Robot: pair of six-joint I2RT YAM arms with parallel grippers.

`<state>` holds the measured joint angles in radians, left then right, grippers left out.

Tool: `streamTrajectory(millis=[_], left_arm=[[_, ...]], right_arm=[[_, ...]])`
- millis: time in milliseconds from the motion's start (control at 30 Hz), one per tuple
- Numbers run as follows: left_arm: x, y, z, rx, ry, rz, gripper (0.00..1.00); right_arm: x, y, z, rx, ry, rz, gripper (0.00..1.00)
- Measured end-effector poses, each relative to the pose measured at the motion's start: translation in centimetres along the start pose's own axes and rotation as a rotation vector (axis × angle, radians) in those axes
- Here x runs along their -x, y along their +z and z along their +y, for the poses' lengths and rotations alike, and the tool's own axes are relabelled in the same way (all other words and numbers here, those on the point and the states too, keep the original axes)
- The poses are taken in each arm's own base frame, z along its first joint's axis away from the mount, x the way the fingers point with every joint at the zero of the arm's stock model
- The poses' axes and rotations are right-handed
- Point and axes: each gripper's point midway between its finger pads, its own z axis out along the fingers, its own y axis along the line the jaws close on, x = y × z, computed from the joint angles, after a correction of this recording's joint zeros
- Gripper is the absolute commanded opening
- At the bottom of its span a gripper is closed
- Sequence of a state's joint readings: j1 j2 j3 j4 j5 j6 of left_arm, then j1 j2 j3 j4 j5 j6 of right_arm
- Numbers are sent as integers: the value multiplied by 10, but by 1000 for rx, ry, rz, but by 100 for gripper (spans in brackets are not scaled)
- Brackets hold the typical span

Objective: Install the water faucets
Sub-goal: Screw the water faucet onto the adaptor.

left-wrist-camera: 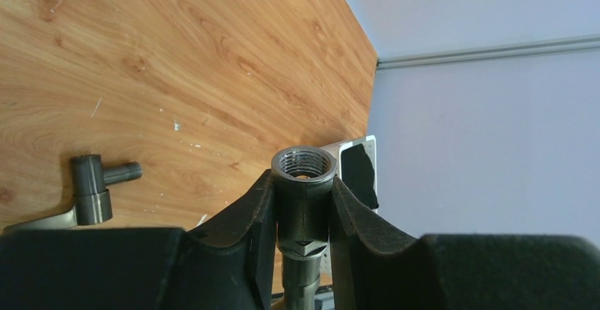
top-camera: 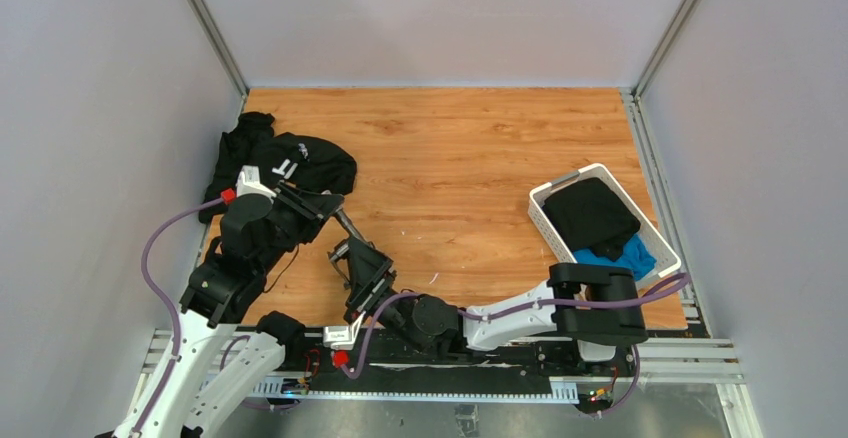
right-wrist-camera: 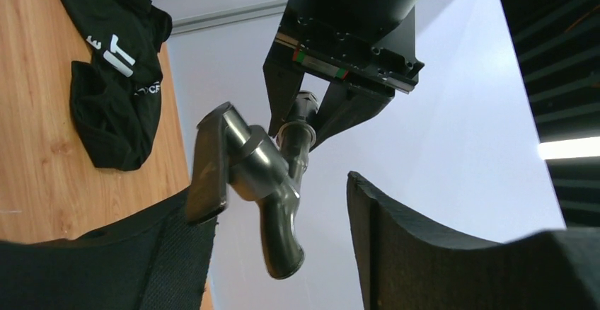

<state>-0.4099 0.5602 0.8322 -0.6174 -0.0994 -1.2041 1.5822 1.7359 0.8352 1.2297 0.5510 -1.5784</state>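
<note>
Left gripper is clenched on a short fitting. In my left wrist view both pads press its dark barrel. Its threaded mouth stands just clear of the fingertips, and a hex nut sits lower down between the pads.

Over to the right wrist view: the right gripper is spread wide, gripping nothing. A faucet with a flat handle and a curved spout lies between the jaws. The handle rests against the finger on the table side. The other finger stands apart from the faucet, with open wall showing in the gap.

The faucet's collar points up at the end of the fitting. They're very close, but I can't tell whether they touch or are threaded together.

From the top camera, the two grippers meet near the left front of the table, the left one reaching in above the right one.

One more tap piece shows in my left wrist view. It lies loose on the wood, a T shape with a threaded stub and a thin lever running off to the side.

A black cloth is heaped at the far left. The basket sits well apart on the right, with dark and blue fabric inside.
</note>
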Motion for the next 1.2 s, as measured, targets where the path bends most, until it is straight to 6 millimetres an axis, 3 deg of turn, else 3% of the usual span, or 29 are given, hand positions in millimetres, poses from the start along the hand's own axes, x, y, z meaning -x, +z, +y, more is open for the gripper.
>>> streamTrajectory(millis=[300,333,367,567,700,833,967,1200], left_arm=[[0,-1,-2,-10,-8,-1,0],[1,-2,-3,-13,-8,-2,0],[1,-2,-4,-17,-9,-4,0],[5,-2,-5,-22,-21,-22,0],[4,-1,-6,-34,-34,-20,0],[3,-2,-14,-85,-78,-19,0],[6,-6,-31,-192,-129,-38,0],[8,-2,-35,-323,-144,-87,0]], right_arm=[[-9,10,-2,-35,19,27,29],[-9,10,-2,-38,29,29,11],[-9,11,-3,-42,38,30,1],[-13,12,-15,-89,182,54,0],[-16,9,-20,-99,387,67,0],[-18,5,-34,-68,726,53,0],[-34,1,-51,-27,1058,13,0],[-56,-3,-47,140,1679,-15,0]])
